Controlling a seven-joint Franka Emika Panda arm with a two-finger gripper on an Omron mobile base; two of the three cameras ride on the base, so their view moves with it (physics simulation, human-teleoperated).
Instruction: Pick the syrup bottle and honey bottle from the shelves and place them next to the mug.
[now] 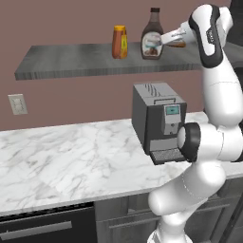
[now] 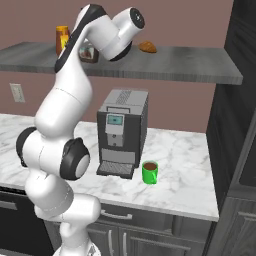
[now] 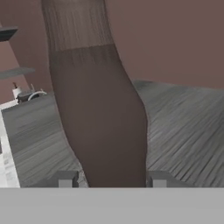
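Looking through the hand camera, I saw the jaws clamped on the dark brown pear-shaped syrup bottle point(image 1: 152, 35), upright on the grey wood-grain shelf point(image 1: 71, 59).

Honey bottle point(image 1: 119, 42) just beside syrup bottle point(image 1: 152, 35) on shelf point(image 1: 71, 59); coffee machine point(image 1: 156, 121) below.

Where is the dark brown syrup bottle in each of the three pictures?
Left base view: the syrup bottle stands on the shelf, upper middle, right of the honey bottle.
Right base view: upper left, mostly hidden behind the white arm; its lower part shows between parts of the arm.
Hand view: big and dark in the middle, between the fingertips.
Shared landmark: the grey shelf.
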